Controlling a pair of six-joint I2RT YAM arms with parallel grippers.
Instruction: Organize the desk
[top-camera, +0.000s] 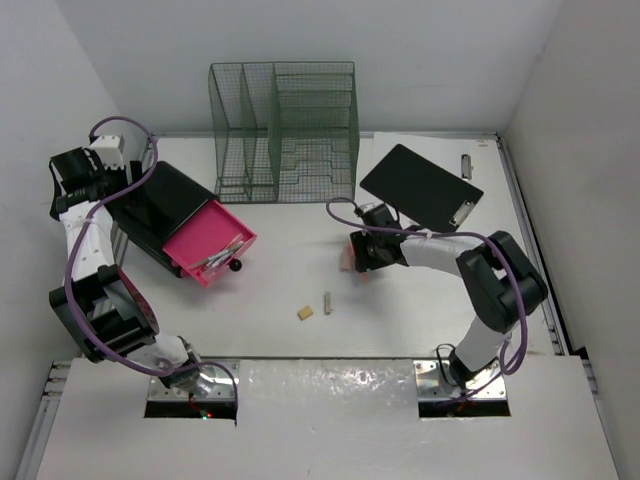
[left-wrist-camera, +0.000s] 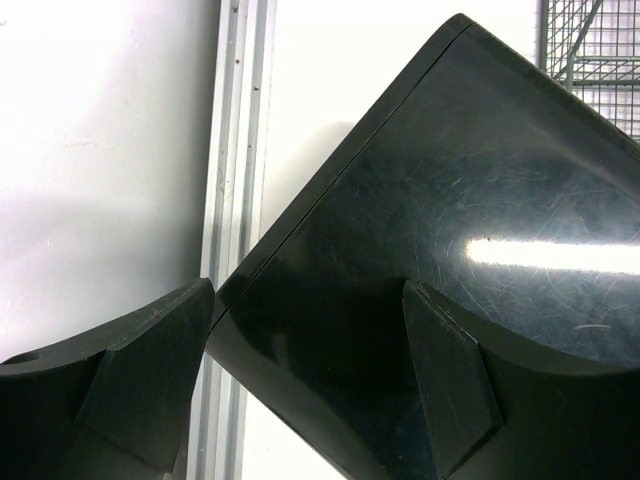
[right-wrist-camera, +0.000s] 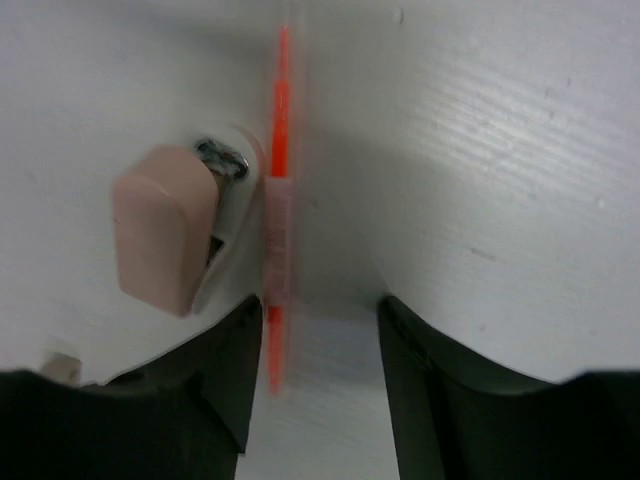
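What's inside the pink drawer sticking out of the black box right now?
The open pink plastic drawer holds a few thin greyish stick-like items near its front, too small to identify. Whatever part of the drawer remains inside the glossy black box is covered.

My arms (top-camera: 86, 243) are white links with black joints, purple cables (top-camera: 68, 280) looping along them; my fingers (left-wrist-camera: 140, 390) are black wedges.

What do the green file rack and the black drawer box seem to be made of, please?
The green file rack looks like coated metal wire mesh: the wall shows through its fine grid. The black drawer box looks like glossy hard plastic, given the sharp light streak and fine scratches on its top, though lacquered wood is possible.
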